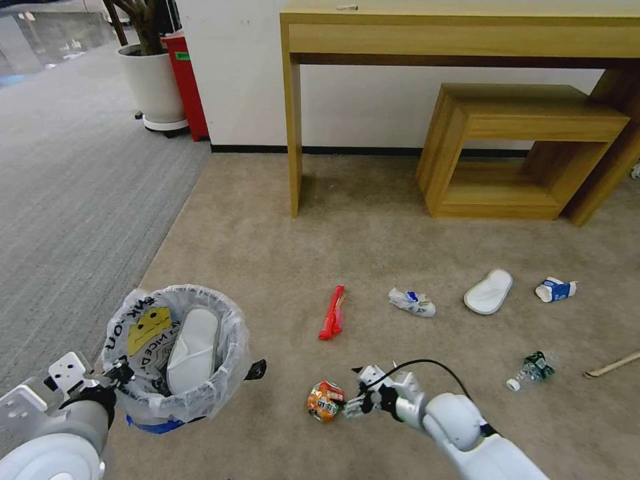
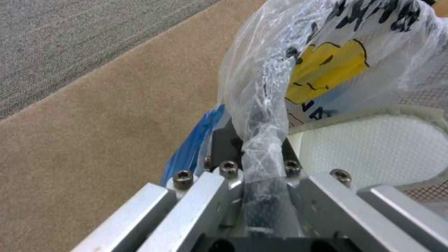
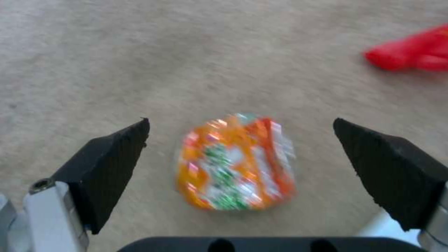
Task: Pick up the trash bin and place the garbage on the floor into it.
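The trash bin [image 1: 175, 353], lined with a clear bag with a yellow smiley, is at the lower left with a white slipper [image 1: 193, 350] inside. My left gripper [image 1: 120, 373] is shut on its rim; in the left wrist view the left gripper [image 2: 259, 154] pinches bag and rim beside the slipper [image 2: 373, 147]. My right gripper [image 1: 353, 397] is open just right of an orange wrapper [image 1: 325, 401] on the carpet. The orange wrapper [image 3: 236, 161] lies just beyond the open right gripper [image 3: 240, 120] fingers. Other garbage: red wrapper [image 1: 333, 312], white crumple [image 1: 412, 302], slipper [image 1: 489, 291], blue-white carton [image 1: 555, 289], crushed bottle [image 1: 531, 370], wooden stick [image 1: 612, 365].
A wooden desk [image 1: 460, 33] and a low wooden stool [image 1: 527, 147] stand against the far wall. A white planter [image 1: 155, 83] and a red box [image 1: 187, 80] stand at the back left. Grey carpet [image 1: 73, 187] borders the beige carpet on the left.
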Available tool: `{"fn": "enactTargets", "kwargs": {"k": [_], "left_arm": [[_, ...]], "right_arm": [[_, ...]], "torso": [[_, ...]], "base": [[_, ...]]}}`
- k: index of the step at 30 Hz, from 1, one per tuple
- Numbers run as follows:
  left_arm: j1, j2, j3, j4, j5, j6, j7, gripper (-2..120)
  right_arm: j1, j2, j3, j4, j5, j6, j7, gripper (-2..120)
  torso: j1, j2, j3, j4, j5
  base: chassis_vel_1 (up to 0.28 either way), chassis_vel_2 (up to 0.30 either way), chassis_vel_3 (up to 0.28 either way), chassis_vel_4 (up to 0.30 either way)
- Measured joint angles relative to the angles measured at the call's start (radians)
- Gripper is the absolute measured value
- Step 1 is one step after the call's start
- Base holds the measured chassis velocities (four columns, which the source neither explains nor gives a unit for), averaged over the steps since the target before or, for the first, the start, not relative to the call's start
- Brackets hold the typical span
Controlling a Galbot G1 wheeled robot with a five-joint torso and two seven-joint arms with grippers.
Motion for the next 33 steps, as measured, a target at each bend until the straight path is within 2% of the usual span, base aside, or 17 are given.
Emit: {"fn": "enactTargets", "kwargs": {"k": [10, 17, 19, 21, 23, 24, 26, 27, 30, 33], "left_arm": [[0.005, -0.019, 0.011, -0.003, 0.022, 0.000, 0.002, 0], [0.004, -0.024, 0.020, -0.005, 0.032, 0.000, 0.003, 0], [0.004, -0.024, 0.021, -0.005, 0.032, 0.000, 0.004, 0], [0.003, -0.024, 0.021, -0.005, 0.032, 0.000, 0.004, 0], [0.002, -0.024, 0.023, -0.005, 0.032, 0.000, 0.004, 0], [0.002, -0.024, 0.023, -0.005, 0.032, 0.000, 0.004, 0], [0.000, -0.024, 0.026, -0.005, 0.032, 0.000, 0.004, 0], [0.000, -0.024, 0.026, -0.005, 0.032, 0.000, 0.004, 0], [-0.003, -0.024, 0.030, -0.005, 0.032, 0.000, 0.005, 0], [-0.003, -0.023, 0.030, -0.005, 0.032, 0.000, 0.005, 0]], "right_arm": [[0.040, 0.073, -0.066, -0.108, -0.105, 0.056, -0.018, 100], [0.040, 0.108, -0.073, -0.144, -0.141, 0.071, -0.015, 98], [0.038, 0.112, -0.073, -0.150, -0.157, 0.068, -0.009, 89], [0.037, 0.112, -0.072, -0.151, -0.163, 0.062, -0.003, 86], [0.031, 0.106, -0.065, -0.155, -0.170, 0.054, 0.006, 76], [0.031, 0.106, -0.065, -0.155, -0.170, 0.054, 0.006, 76], [0.028, 0.100, -0.059, -0.163, -0.175, 0.053, 0.008, 65], [0.028, 0.100, -0.059, -0.163, -0.175, 0.053, 0.008, 65], [0.026, 0.095, -0.055, -0.168, -0.175, 0.053, 0.008, 51], [0.028, 0.097, -0.054, -0.175, -0.177, 0.053, 0.008, 43]], "torso": [[0.000, 0.000, 0.000, 0.0000, -0.0002], [0.000, 0.000, 0.000, 0.0000, -0.0002], [0.000, 0.000, 0.000, 0.0000, -0.0001], [0.000, 0.000, 0.000, 0.0000, -0.0001], [0.000, 0.000, 0.000, -0.0001, -0.0001], [0.000, 0.000, 0.000, -0.0001, -0.0001], [0.000, 0.000, 0.000, -0.0001, -0.0001], [0.000, 0.000, 0.000, -0.0001, -0.0001], [0.000, 0.000, 0.000, -0.0001, -0.0001], [0.000, 0.000, 0.000, -0.0001, -0.0001]], "base": [[0.000, 0.000, 0.000, 0.000], [0.000, 0.000, 0.000, 0.000], [0.000, 0.000, 0.000, 0.000], [0.000, 0.000, 0.000, 0.000], [0.000, 0.000, 0.000, 0.000], [0.000, 0.000, 0.000, 0.000], [0.000, 0.000, 0.000, 0.000], [0.000, 0.000, 0.000, 0.000], [0.000, 0.000, 0.000, 0.000], [0.000, 0.000, 0.000, 0.000]]}}
